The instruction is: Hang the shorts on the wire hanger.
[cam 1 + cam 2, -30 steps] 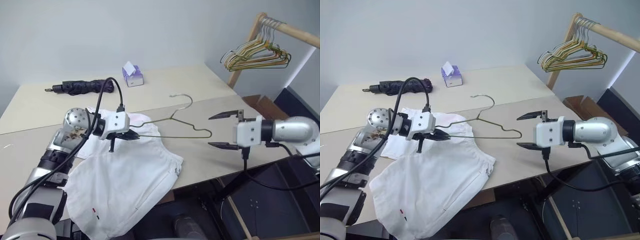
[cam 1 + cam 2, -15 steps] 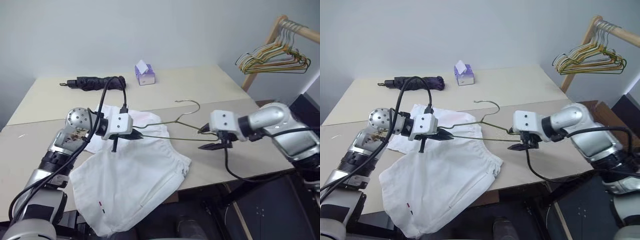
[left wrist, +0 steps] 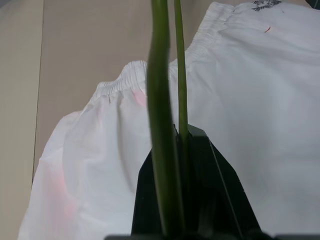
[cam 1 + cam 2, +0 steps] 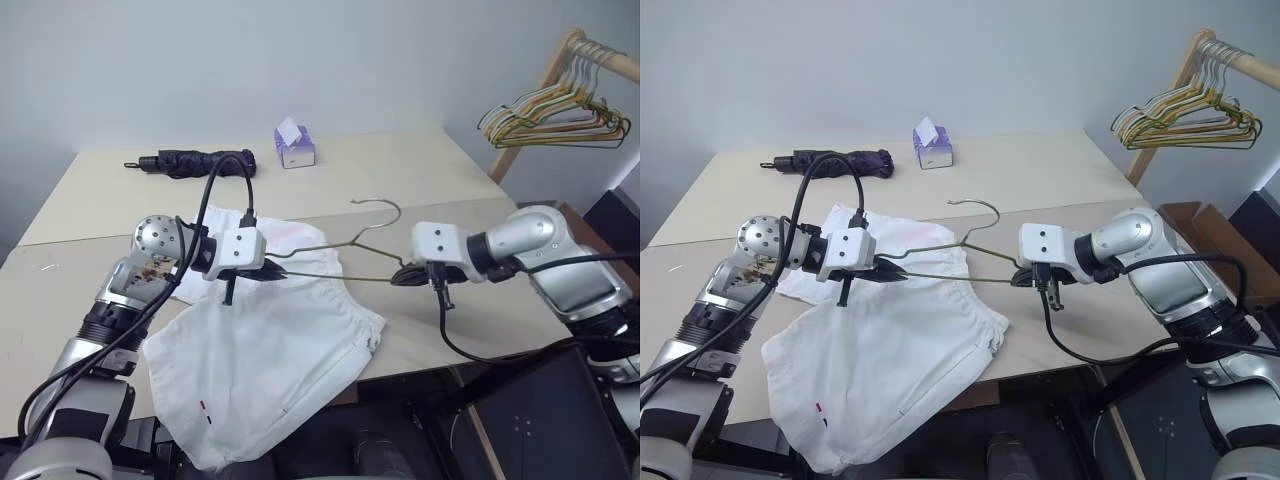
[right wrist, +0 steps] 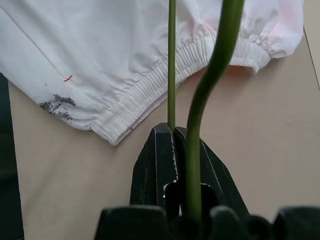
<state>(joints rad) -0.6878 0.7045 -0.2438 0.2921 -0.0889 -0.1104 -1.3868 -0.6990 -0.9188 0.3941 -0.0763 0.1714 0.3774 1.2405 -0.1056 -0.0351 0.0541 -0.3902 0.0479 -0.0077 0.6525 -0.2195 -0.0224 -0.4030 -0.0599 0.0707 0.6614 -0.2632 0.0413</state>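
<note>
wire hanger (image 4: pixel 345 250) level, hook (image 4: pixel 378 207) pointing away

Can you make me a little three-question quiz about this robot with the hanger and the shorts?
1. True or false: both grippers are shut on the wire hanger.
2. Where do the shorts lie? A) on the table B) on the rack C) in a box
3. Fill in: the dark umbrella lies ___ the tissue box.

Key: 1 true: left gripper, right gripper. 2 A, one edge overhanging. 3 beside.
</note>
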